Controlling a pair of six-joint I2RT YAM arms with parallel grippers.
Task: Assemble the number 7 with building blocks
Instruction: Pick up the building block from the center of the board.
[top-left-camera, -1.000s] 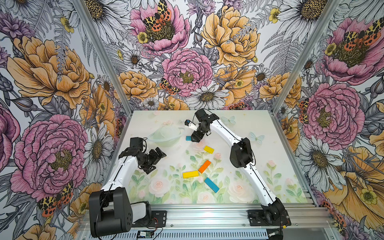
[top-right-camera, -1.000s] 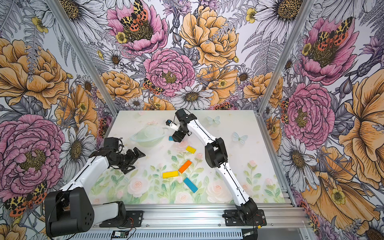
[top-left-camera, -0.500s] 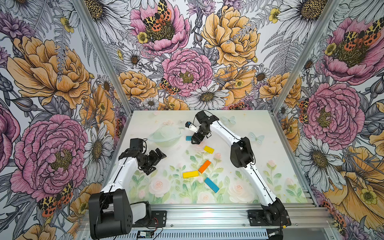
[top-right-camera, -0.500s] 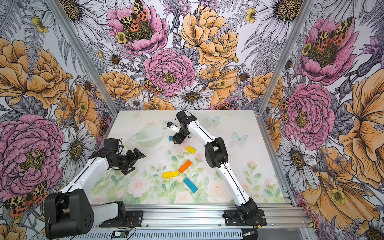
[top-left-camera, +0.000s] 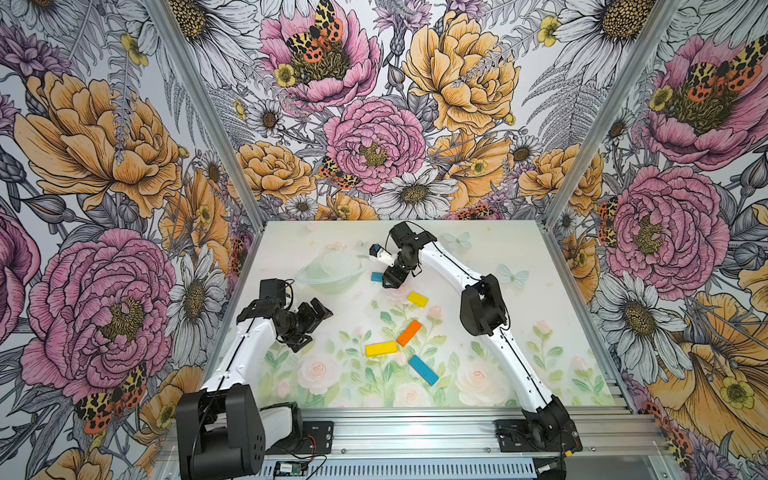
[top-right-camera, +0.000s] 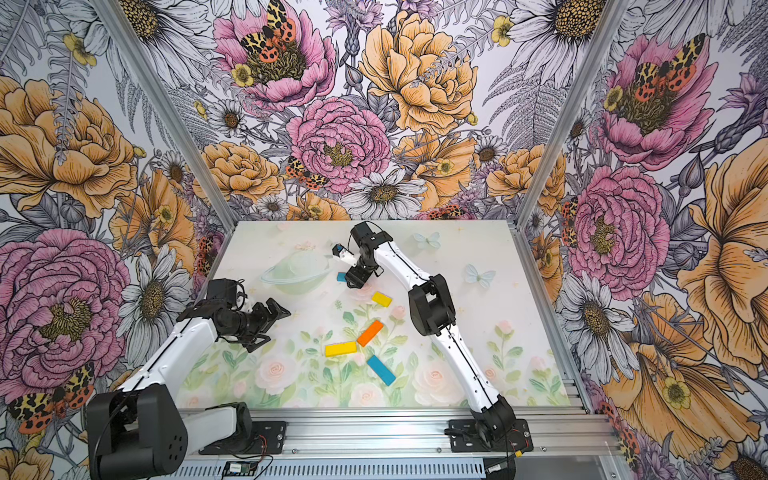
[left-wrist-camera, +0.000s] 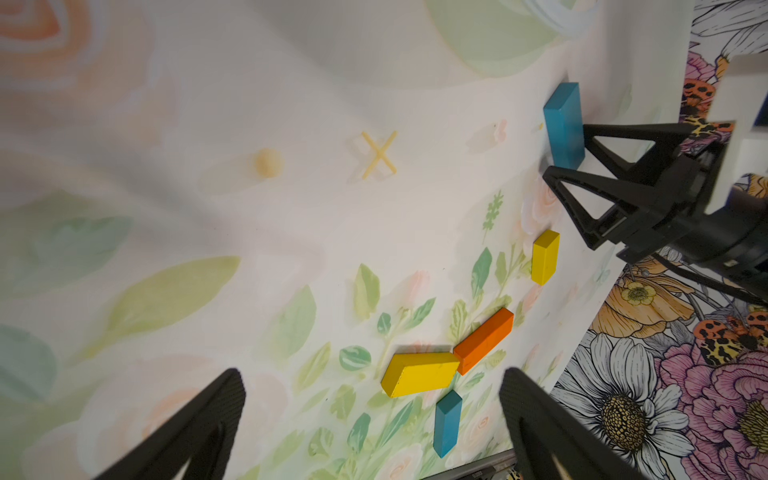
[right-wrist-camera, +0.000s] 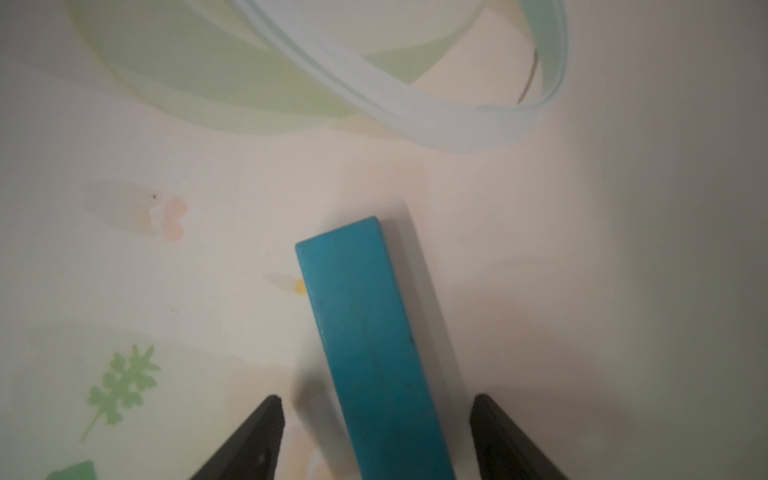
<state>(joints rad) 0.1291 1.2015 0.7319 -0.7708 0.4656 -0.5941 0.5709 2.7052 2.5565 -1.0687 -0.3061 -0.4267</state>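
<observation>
Building blocks (top-left-camera: 409, 333), five small flat matte bars, lie loose on the middle & far-centre of a pale floral-print mat (top-left-camera: 519, 232), all well in from its edges. Edges: an aluminium rail (top-left-camera: 415, 432) runs along the near side and carries both arm bases; flower-papered walls (top-left-camera: 374, 137) close the other three sides. Most open room is to the right of the right arm (top-left-camera: 482, 307), and btwn the left gripper (top-left-camera: 313, 328) & the near cluster. That gripper hangs near the mat's left edge, fingers (left-wrist-camera: 199, 428) spread wide w/ nothing in them. At the far side the right gripper (right-wrist-camera: 376, 399) points down at the far blue bar (right-wrist-camera: 365, 332), which lies just beside a printed pale-green ringed planet (top-left-camera: 330, 274). Its fingers straddle one end of the bar, spread, w/ a gap showing on each side in the right wrist view, so no pinch. The short yellow bar (top-left-camera: 417, 299) sits near that one, apart from it. Nearer the rail the orange bar (top-left-camera: 409, 333) lies on a diagonal. Its lower corner prob. touches the end of the long yellow bar (top-left-camera: 381, 348), though the top views are too small to be sure. The second blue bar (top-left-camera: 423, 370) lies slanted just beside them, not touching. Colours are plain, edges crisp.
</observation>
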